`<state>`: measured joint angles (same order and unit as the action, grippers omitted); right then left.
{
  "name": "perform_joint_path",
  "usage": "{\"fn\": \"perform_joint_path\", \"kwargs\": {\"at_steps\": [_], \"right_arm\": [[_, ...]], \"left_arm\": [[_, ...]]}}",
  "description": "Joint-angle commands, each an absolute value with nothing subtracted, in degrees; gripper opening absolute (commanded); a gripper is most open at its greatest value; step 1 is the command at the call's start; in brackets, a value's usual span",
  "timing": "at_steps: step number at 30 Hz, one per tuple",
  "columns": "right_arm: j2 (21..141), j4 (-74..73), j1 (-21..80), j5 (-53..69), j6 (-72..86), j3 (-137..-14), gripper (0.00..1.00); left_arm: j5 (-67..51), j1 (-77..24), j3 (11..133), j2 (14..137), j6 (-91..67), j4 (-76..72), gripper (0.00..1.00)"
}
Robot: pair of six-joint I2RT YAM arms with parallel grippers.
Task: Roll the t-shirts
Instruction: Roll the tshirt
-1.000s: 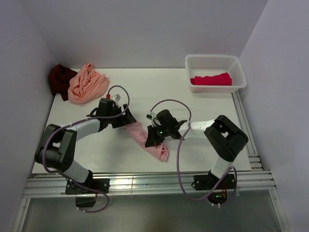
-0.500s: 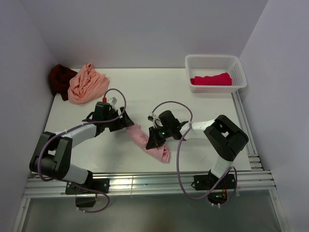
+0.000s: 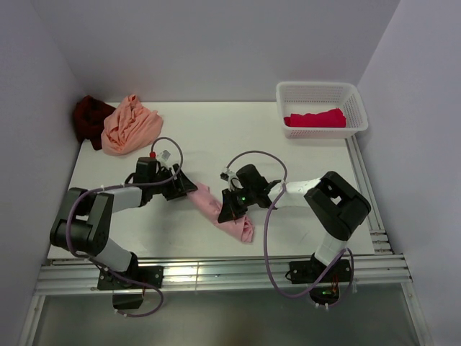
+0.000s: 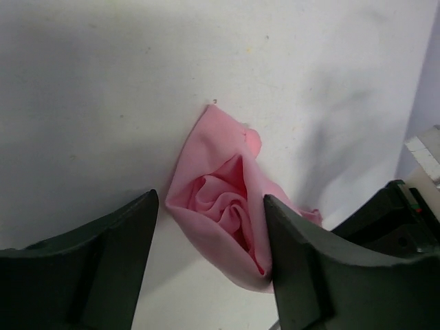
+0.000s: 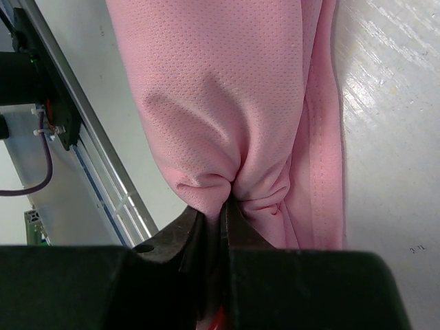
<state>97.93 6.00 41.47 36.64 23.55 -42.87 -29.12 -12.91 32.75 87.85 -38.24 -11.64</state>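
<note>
A light pink t-shirt [image 3: 238, 225] lies rolled in a diagonal strip near the table's front centre. My left gripper [image 3: 186, 186] is at its upper-left end. In the left wrist view the roll's spiral end [image 4: 223, 206] sits between the open left gripper [image 4: 210, 206]; the right finger [image 4: 295, 254] touches the cloth, the left finger stands apart. My right gripper [image 3: 227, 207] is shut on a pinch of the same t-shirt [image 5: 227, 103] at mid-length, its tips [image 5: 223, 204] buried in the fold. Peach-orange [image 3: 130, 124] and dark maroon [image 3: 90, 119] t-shirts lie crumpled at the far left.
A white lattice basket [image 3: 320, 90] at the far right corner holds a crimson-pink t-shirt [image 3: 315, 117]. Walls close in the table on the left, back and right. A metal rail [image 3: 216, 272] runs along the near edge.
My left gripper has come down and forward to the roll's upper-left end, and its jaws have narrowed a little. The right gripper has kept its pinch almost in place.
</note>
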Motion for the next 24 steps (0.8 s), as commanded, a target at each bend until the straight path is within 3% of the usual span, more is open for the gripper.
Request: {"fn": "perform_joint_path", "kwargs": {"at_steps": [1,9,11,12,17,22,24], "right_arm": [[99.8,-2.6,41.1,30.7,21.4,-41.7,0.0],[100.0,-3.7,41.1,29.9,21.1,-42.5,0.0],[99.1,-4.1,41.1,29.4,21.0,-43.0,0.07],[98.7,-4.2,41.1,29.5,21.0,-43.2,0.18],[94.8,-7.6,41.1,27.9,20.8,-45.8,0.51],[88.4,-9.7,41.0,25.2,22.9,-45.9,0.64],[85.7,-9.7,40.8,24.1,23.8,-44.8,0.75]], "left_arm": [[-34.7,-12.4,33.0,92.5,-37.9,-14.2,0.65],[-36.5,-12.4,33.0,95.9,-36.9,-16.8,0.23],[-35.6,-12.4,32.3,94.7,-37.1,-17.0,0.14],[-35.2,-12.4,32.2,94.3,-37.3,-16.8,0.0],[-27.9,-12.7,31.1,91.7,-38.7,-13.3,0.0],[-19.4,-14.1,31.8,90.5,-41.0,-8.7,0.0],[-18.4,-14.4,32.6,91.3,-41.1,-7.8,0.0]]}}
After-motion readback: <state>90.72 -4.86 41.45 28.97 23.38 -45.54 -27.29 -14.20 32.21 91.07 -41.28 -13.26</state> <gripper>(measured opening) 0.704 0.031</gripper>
